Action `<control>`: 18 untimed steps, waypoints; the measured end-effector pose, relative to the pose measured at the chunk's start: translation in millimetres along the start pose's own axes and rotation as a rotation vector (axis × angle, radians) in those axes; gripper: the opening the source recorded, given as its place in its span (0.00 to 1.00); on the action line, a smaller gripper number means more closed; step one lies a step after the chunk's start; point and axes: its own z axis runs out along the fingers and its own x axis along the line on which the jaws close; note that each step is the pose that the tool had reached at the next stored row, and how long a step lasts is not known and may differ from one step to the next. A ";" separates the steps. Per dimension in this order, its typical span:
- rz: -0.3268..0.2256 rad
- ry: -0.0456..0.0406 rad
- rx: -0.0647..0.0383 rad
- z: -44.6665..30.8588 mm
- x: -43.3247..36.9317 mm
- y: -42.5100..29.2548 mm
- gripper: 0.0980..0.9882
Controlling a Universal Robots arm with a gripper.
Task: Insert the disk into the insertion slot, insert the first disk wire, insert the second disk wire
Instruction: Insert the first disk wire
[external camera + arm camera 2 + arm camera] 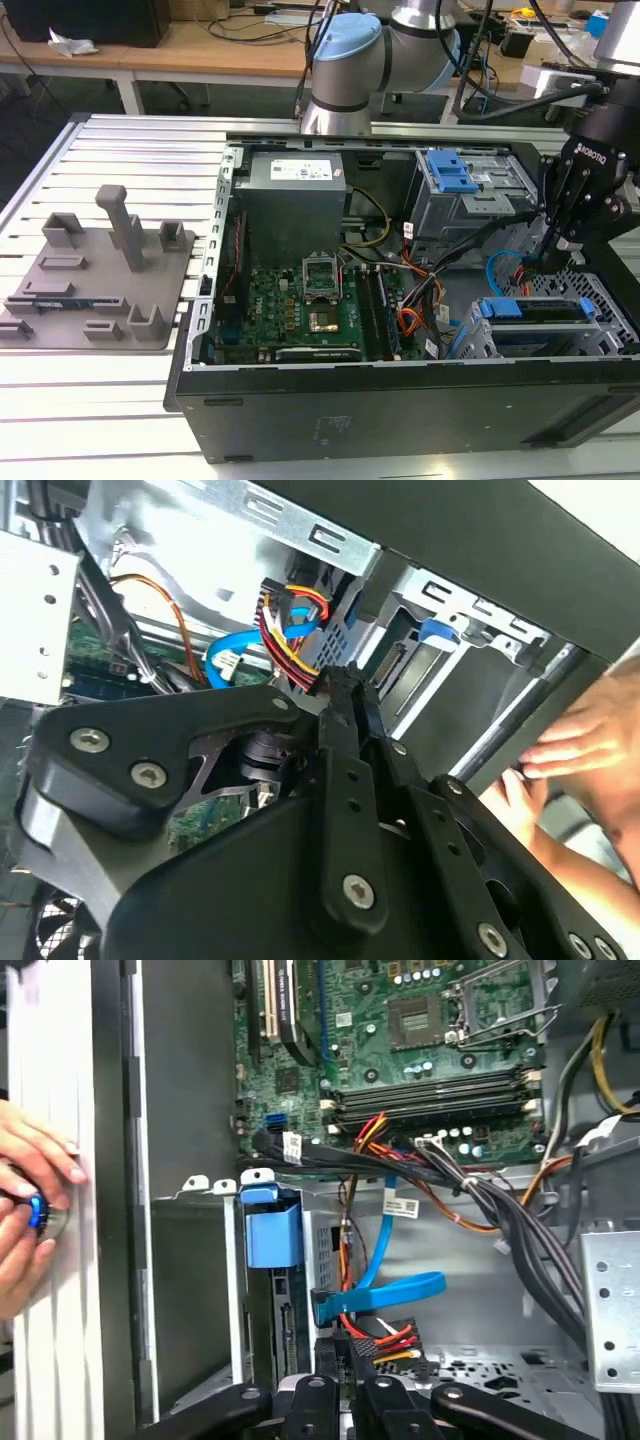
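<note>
Gripper [343, 682] pinches the first disk wire [288, 630] beside the disk [272, 1238] seated in the insertion slot [606, 300].

Slatted metal table [130, 150] bears a computer case [400, 410] and grey fixture [95, 290].

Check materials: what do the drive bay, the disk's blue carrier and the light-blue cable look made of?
Insertion slot: sheet metal, probably steel, dull grey, punched with holes. Disk carrier: moulded plastic by its look, bright blue, smooth satin. Second disk wire: flat light-blue cable, flexible plastic jacket, slightly glossy, bending in a loop.
</note>
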 end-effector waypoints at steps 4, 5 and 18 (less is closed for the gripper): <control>-0.015 -0.0136 -0.027 -0.7 3.3 -2.8 0.07; -0.019 -0.0121 -0.041 -0.8 3.4 -5.1 0.07; -0.033 -0.1250 -0.050 5.4 28.0 -11.5 0.07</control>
